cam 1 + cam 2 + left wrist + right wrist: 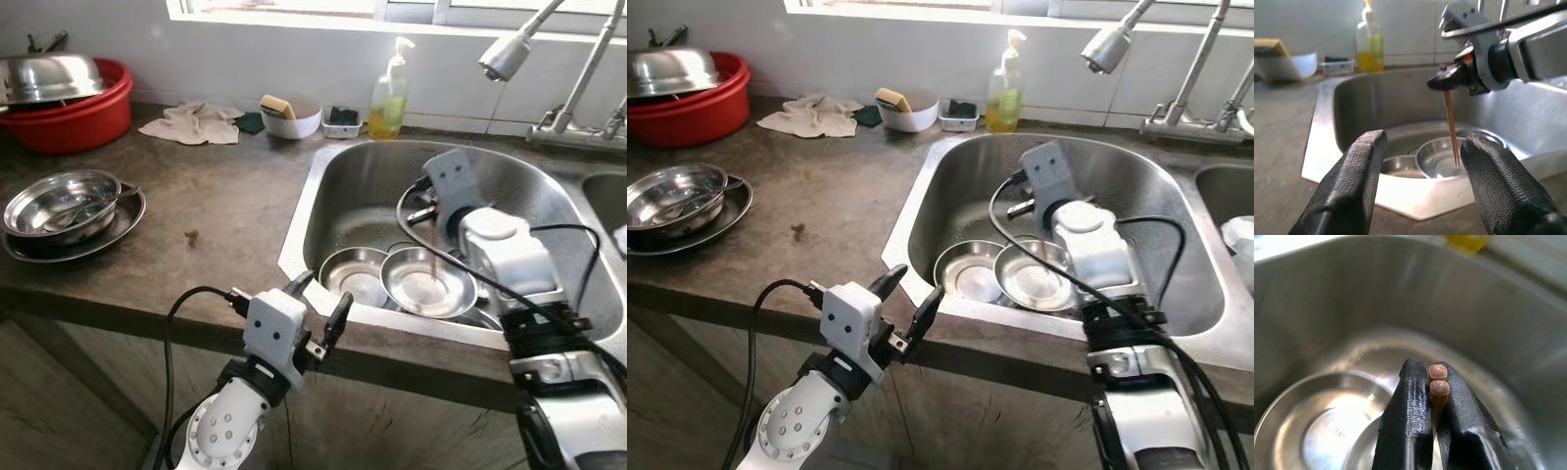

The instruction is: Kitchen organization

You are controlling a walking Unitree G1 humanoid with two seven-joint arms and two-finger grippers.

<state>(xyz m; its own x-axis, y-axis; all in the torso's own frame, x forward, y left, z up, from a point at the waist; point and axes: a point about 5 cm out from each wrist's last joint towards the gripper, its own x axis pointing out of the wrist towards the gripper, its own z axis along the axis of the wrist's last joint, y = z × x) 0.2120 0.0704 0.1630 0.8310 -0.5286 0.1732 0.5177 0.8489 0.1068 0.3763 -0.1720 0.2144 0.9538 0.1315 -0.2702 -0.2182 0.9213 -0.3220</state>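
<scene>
A dark stone counter (225, 196) ran under a bright window, with a steel sink (338, 171) set into it and a gooseneck tap (509, 51) hanging over the basin. In the sink lay two steel bowls (431, 284) side by side, touching. My right gripper (1436, 396) was down over the basin, its fingers pinched tight on a pair of brown chopsticks (1451, 127); the two round ends showed between the pads, and the sticks hung nearly straight down with their tips in the nearer bowl. My left gripper (318, 305) hovered at the front edge of the counter, just outside the sink rim, its two fingers spread wide apart and gripping nothing. Along the back wall stood a bottle of yellow dish soap (389, 93), a white bowl with a sponge (290, 116) and a crumpled cloth (194, 123). Far to my left sat a red basin (83, 117) with a steel lid on it, and nearer me a steel bowl on a plate (69, 208).
</scene>
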